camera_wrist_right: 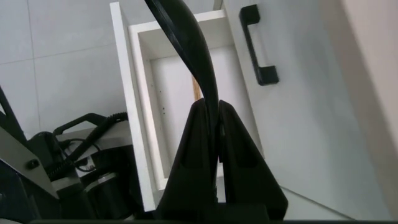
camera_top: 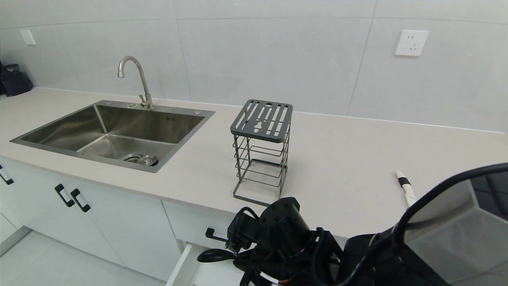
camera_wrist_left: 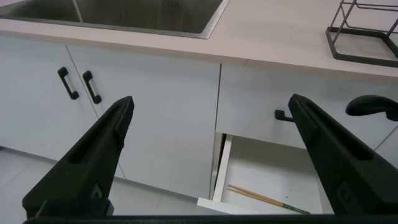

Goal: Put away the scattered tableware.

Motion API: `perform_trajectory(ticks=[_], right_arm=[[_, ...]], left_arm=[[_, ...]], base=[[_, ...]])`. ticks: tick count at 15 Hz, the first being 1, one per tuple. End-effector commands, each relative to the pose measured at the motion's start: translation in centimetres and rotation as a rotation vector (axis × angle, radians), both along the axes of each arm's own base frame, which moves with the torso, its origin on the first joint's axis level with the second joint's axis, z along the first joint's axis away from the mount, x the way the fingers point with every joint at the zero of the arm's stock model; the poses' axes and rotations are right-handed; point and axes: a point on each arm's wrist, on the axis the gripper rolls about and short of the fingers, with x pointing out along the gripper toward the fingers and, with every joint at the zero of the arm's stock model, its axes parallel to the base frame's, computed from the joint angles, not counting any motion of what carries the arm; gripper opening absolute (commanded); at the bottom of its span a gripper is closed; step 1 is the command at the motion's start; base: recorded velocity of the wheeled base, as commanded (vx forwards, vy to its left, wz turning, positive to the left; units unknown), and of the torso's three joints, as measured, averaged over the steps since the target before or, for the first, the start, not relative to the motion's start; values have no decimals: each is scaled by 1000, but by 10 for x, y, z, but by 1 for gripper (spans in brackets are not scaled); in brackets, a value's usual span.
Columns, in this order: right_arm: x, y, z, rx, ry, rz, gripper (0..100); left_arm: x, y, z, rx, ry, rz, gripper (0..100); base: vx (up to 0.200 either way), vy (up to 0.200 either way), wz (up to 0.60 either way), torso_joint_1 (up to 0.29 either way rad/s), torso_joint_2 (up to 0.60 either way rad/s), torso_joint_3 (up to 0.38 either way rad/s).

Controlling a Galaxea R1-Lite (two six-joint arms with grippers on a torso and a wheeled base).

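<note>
A black spoon (camera_wrist_right: 186,43) is clamped by its handle in the right gripper (camera_wrist_right: 213,115) and held out beyond the fingertips over the open drawer (camera_wrist_right: 122,93). Wooden chopsticks (camera_wrist_left: 267,200) are seen flat inside, below the gripper. A white, black-banded utensil (camera_top: 405,186) is lying well apart from it.

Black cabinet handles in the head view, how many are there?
4. Far-left black bar handle, cut off by the frame edge; paired door handles below the stainless steel sink; drawer handle on the top drawer front. More may be hidden.
</note>
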Motion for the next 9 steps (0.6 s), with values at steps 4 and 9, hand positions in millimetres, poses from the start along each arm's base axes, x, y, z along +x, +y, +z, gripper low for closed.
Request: perform_trajectory(ticks=[4,9], right_arm=[[0,5,-9,-20,4,-9,0],[12,22,13,88,-13,-81,0]], left_arm=[[0,0,0,0,1,0,100],[0,0,0,0,1,0,100]], base=[[0,0,0,0,0,0],[0,0,0,0,0,0]])
